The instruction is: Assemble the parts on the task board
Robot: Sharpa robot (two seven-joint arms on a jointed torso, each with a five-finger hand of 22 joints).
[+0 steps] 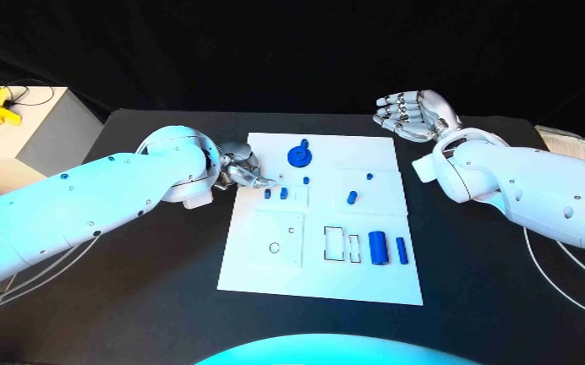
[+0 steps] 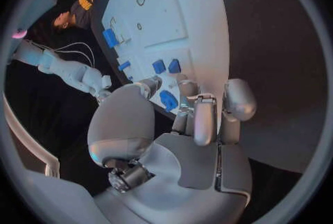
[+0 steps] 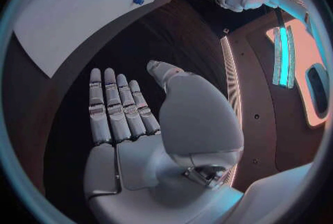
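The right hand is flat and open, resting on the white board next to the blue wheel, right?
Not quite. The right hand is flat and open, but it's off the white board, over the black table beyond the far corner, as the head view shows.

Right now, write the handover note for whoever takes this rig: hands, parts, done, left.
Left hand: at the task board's left edge, fingers part open above the board; treat it as empty.
Right hand: open, flat, off the board's far right corner.
Parts: blue disc at the far middle, small pieces mid-board, two blue bars near right.
Done: cannot tell.
Left: pick up and seat one part, then the rest.
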